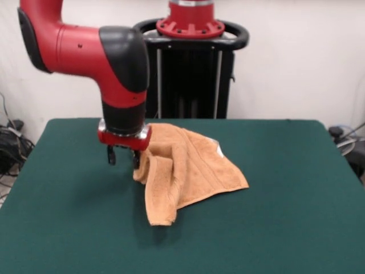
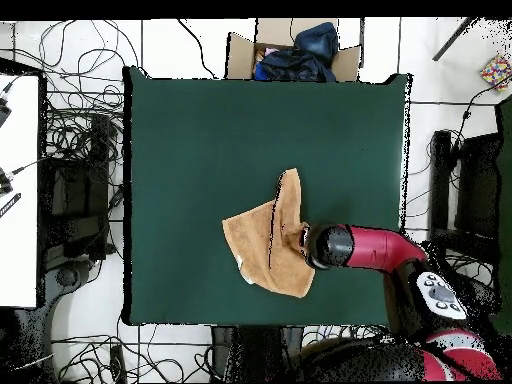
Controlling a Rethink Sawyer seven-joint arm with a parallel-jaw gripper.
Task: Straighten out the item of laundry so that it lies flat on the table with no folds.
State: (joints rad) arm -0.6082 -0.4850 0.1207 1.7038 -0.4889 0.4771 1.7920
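Note:
The orange-tan item of laundry (image 1: 191, 165) lies crumpled near the middle of the green table (image 1: 285, 205), with one edge folded over into a long strip that reaches toward the front. A small white tag (image 1: 218, 148) shows at its right edge. My gripper (image 1: 123, 156) points down at the towel's left edge. Its fingers stand apart and nothing shows between them; the right fingertip (image 1: 136, 159) touches or nearly touches the cloth. In the overhead view the towel (image 2: 268, 240) sits on the table (image 2: 200, 130), and the arm's wrist (image 2: 332, 246) hides the gripper.
A cardboard box (image 2: 240, 52) of dark clothes stands just beyond the table's far edge in the overhead view. Cables (image 2: 80, 120) cover the floor on the left, beside a white desk (image 2: 20, 200). The black pedestal (image 1: 188, 74) rises behind the table.

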